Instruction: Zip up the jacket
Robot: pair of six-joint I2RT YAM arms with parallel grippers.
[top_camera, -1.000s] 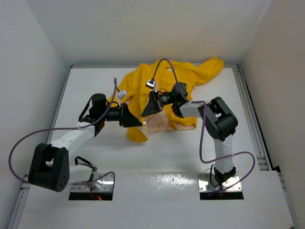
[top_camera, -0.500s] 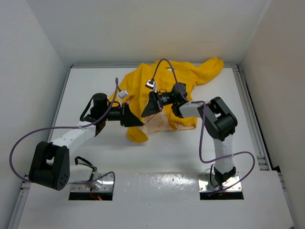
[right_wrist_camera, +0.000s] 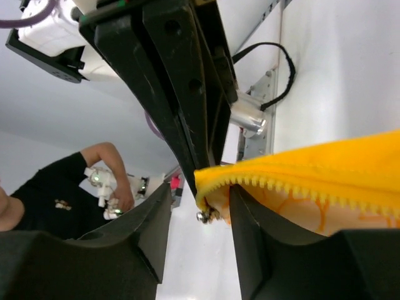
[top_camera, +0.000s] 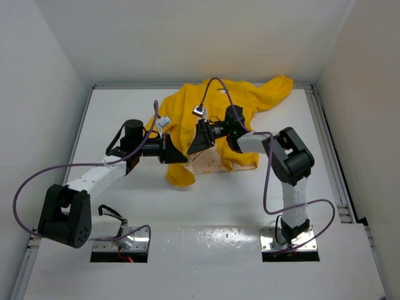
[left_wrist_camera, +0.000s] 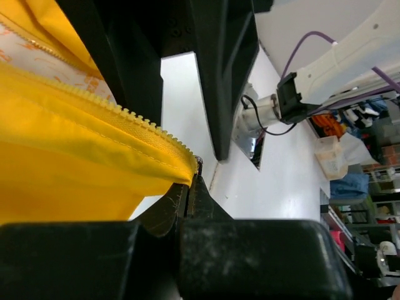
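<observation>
Left hand [left_wrist_camera: 189, 187]: clenched on a corner of the small bright yellow soft fabric jacket [top_camera: 215, 112], its black fingers pressed together at the lower middle of the left wrist view.
Right hand [right_wrist_camera: 200, 199]: released, fingers standing apart at the bottom of the right wrist view, with a yellow zipper-edge corner in the gap between them.
Small metal zipper end [right_wrist_camera: 204, 216]: hangs just under that corner, between the right hand's fingers.
Row of yellow zipper teeth [left_wrist_camera: 137, 119]: runs from the upper left of the left wrist view down to the pinched corner.
Both hands: tips near each other at the middle of the top view, over the jacket's lower front.
Pale orange-speckled lining [top_camera: 209, 161]: exposed just beside the hands.
Jacket: crumpled in the upper middle of the white bench [top_camera: 125, 112], one sleeve reaching to the upper right.
</observation>
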